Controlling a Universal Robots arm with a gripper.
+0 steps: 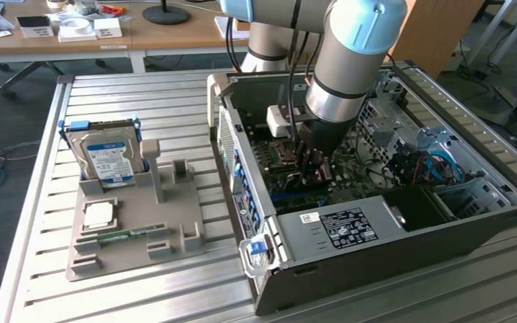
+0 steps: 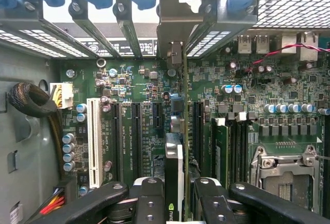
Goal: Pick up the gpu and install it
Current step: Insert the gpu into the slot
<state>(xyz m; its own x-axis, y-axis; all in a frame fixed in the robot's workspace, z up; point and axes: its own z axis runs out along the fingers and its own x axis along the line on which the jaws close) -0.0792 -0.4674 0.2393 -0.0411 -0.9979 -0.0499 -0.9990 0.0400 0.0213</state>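
The black gripper (image 2: pixel 178 199) clamps the thin dark circuit-card gpu (image 2: pixel 174 162) edge-on between its jaws, long axis running straight ahead, seemingly above a slot in the green motherboard (image 2: pixel 139 82).

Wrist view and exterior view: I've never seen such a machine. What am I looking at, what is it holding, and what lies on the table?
The exterior view comes from a camera off the machine: a robot arm reaches into an open computer case on a metal table. The wrist view comes from a camera on the arm's wrist, looking past the gripper at the motherboard. The gripper is shut on the gpu, a thin card seen edge-on. On the exterior view's left, a grey holder carries an upright hard drive, a square chip and a memory stick.
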